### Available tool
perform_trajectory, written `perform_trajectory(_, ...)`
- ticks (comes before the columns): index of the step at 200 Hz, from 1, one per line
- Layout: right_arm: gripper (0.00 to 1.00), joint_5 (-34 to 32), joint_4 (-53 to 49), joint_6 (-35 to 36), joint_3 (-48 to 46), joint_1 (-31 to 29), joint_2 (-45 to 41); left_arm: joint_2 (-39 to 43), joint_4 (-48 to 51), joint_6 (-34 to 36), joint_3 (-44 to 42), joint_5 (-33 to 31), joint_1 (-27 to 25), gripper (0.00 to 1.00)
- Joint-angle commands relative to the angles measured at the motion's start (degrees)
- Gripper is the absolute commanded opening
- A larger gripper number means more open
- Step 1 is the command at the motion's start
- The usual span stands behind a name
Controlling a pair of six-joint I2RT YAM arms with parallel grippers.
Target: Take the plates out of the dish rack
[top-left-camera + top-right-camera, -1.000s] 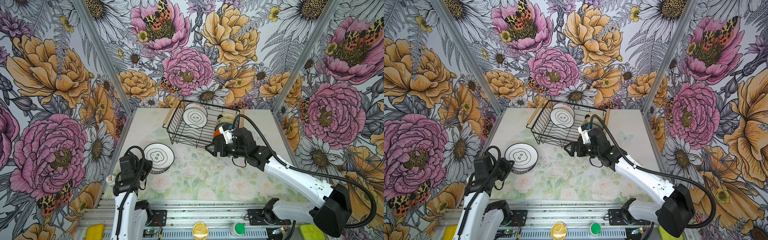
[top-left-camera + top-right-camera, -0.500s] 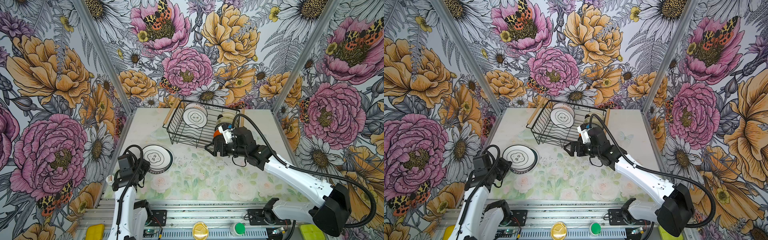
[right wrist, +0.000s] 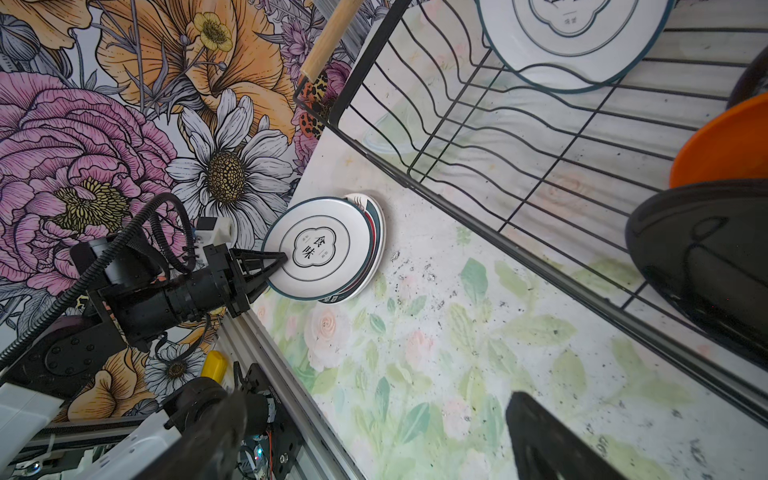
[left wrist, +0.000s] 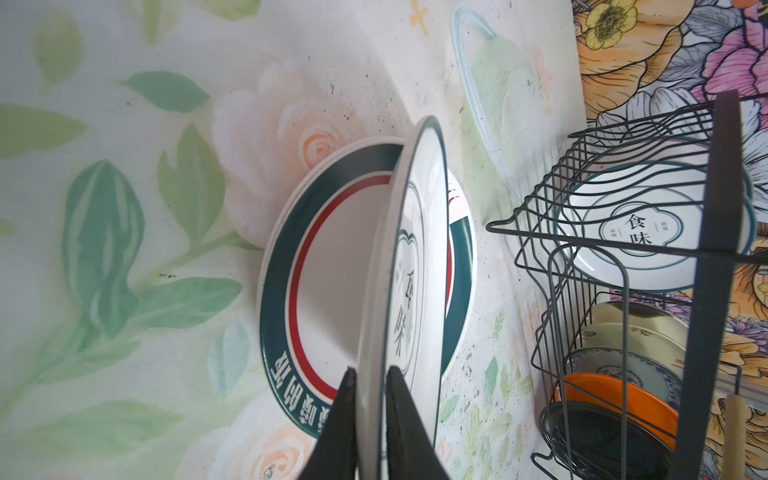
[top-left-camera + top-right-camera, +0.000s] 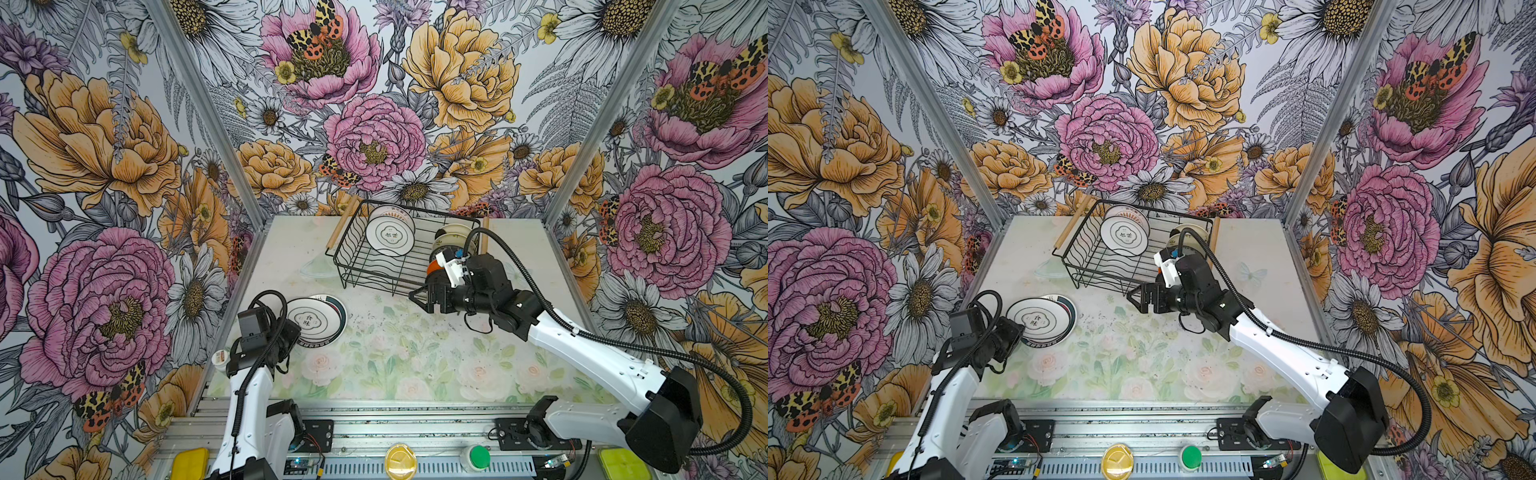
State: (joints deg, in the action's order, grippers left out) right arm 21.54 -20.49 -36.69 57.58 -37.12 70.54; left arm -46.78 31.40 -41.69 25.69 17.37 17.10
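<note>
The black wire dish rack (image 5: 345,266) (image 5: 1090,272) stands at the back of the table. In it a white motif plate (image 5: 390,235) (image 4: 636,232) stands upright, with cream plates (image 5: 453,232), an orange plate (image 3: 723,141) and a black plate (image 3: 706,257) at the right end. At front left my left gripper (image 5: 291,329) (image 4: 370,370) is shut on the rim of a white plate (image 5: 311,320) (image 4: 415,257). That plate lies tilted on a green-and-red-rimmed plate (image 4: 282,291) (image 5: 1069,316). My right gripper (image 5: 417,297) (image 3: 374,449) hangs open and holds nothing by the rack's near right corner.
The flowered walls close in the table on three sides. A small white roll (image 5: 219,357) sits at the table's left edge by the left arm. Along the front rail there are a yellow button (image 5: 400,461) and a green button (image 5: 479,457).
The left arm has lowered the white plate from a raised tilt onto the green-rimmed plate and drawn back a little. The right arm has stayed still.
</note>
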Motion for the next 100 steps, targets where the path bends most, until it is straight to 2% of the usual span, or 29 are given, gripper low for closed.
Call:
perform_trajectory(1, 0.99, 0.79, 0.14, 1.00, 1.22, 0.39, -0.03, -1.13, -2.13, 0.63, -0.62, -1.13, -0.18, 0.21)
perform_trajectory(13, 0.99, 1.02, 0.16, 1.27, 1.22, 0.39, 0.03, -1.79, -2.14, 0.31, -0.86, -1.14, -0.22, 0.22)
perform_trajectory(29, 0.99, 1.56, 0.17, 1.57, 1.21, 0.39, 0.05, -1.67, -1.93, 0.04, -1.20, -1.68, -0.20, 0.36)
perform_trajectory(61, 0.99, 1.70, 0.19, 1.86, 1.19, 0.39, 0.19, -1.25, -0.16, -0.13, -1.00, -3.62, -0.43, 0.52)
perform_trajectory(100, 0.99, 1.69, 0.26, 1.96, 1.05, 0.47, 0.20, -3.50, 0.33, -0.51, -0.54, -4.55, -1.10, 0.59)
